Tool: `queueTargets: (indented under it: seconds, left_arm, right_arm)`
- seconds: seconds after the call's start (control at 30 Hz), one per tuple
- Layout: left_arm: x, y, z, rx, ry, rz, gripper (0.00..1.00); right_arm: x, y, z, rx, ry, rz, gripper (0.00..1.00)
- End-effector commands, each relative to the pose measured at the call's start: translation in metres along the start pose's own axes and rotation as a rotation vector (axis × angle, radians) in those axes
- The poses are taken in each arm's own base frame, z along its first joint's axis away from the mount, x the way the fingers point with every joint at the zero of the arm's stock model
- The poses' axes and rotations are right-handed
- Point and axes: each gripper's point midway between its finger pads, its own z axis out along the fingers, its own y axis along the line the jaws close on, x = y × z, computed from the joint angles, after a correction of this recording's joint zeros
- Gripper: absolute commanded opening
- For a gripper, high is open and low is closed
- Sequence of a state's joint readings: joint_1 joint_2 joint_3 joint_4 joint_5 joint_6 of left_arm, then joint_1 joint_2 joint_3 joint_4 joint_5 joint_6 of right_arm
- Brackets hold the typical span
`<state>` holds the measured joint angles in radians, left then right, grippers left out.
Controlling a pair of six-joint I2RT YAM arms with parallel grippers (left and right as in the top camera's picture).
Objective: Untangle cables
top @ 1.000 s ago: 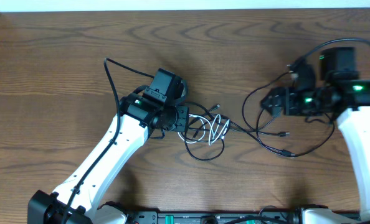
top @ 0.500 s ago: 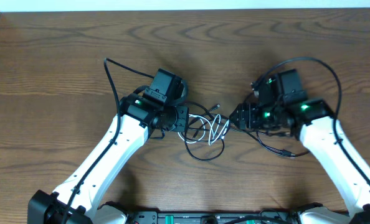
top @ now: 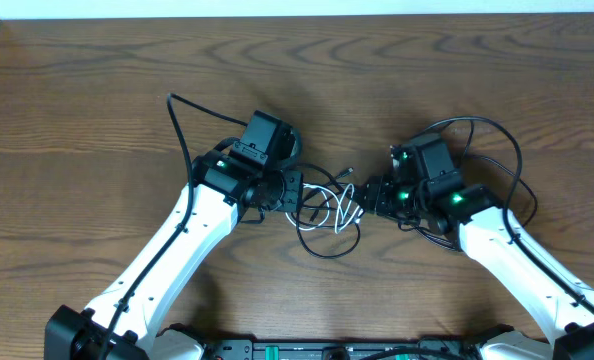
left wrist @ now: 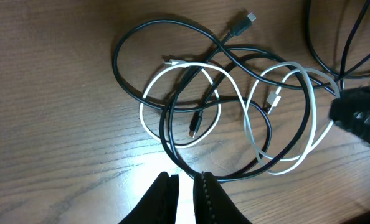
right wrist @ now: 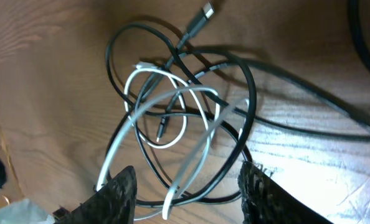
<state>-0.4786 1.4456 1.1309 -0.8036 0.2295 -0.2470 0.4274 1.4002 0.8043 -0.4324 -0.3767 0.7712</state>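
The cables (top: pixel 332 208) lie in one tangle of black loops and a white loop at the table's middle, between my two grippers. My left gripper (top: pixel 295 190) sits at the tangle's left edge. In the left wrist view its fingers (left wrist: pixel 185 180) stand nearly together, and a black cable (left wrist: pixel 172 152) crosses at their tips. My right gripper (top: pixel 367 197) is at the tangle's right edge. In the right wrist view it (right wrist: pixel 188 199) is about half open, with the white cable (right wrist: pixel 200 152) and black loops lying between its fingers. A black plug end (left wrist: pixel 244 20) points away from the tangle.
More black cord (top: pixel 520 170) loops round behind my right arm at the right. A thick black wire (top: pixel 177 130) runs from the left arm across the wood. The table's far edge (top: pixel 297 14) is at the top.
My right arm has swung left from the table's right side to the tangle, its open gripper now over the right loops. The left arm and the tangle have stayed put.
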Motion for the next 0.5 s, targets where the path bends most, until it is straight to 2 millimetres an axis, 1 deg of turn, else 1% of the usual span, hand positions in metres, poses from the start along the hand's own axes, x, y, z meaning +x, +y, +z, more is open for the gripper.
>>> queueTargets:
  seconds: [0.0, 0.1, 0.23, 0.4, 0.47]
  left_arm:
    - [0.003, 0.005, 0.003, -0.018, 0.008, -0.007, 0.15]
    - [0.003, 0.005, 0.003, -0.018, 0.008, -0.007, 0.15]
    - [0.003, 0.005, 0.003, -0.018, 0.008, -0.007, 0.15]
    - [0.003, 0.005, 0.003, -0.018, 0.008, -0.007, 0.15]
    - [0.003, 0.005, 0.003, -0.018, 0.008, -0.007, 0.15]
  right_arm:
    - [0.004, -0.008, 0.005, 0.043, -0.01, 0.072, 0.44]
    - [0.003, -0.01, 0.008, 0.07, -0.028, 0.096, 0.37]
    - [0.001, -0.017, 0.011, 0.121, -0.068, 0.12, 0.31]
    - [0.002, -0.018, 0.022, 0.142, -0.072, 0.114, 0.3]
    - [0.005, -0.019, 0.028, 0.149, -0.061, 0.121, 0.28]
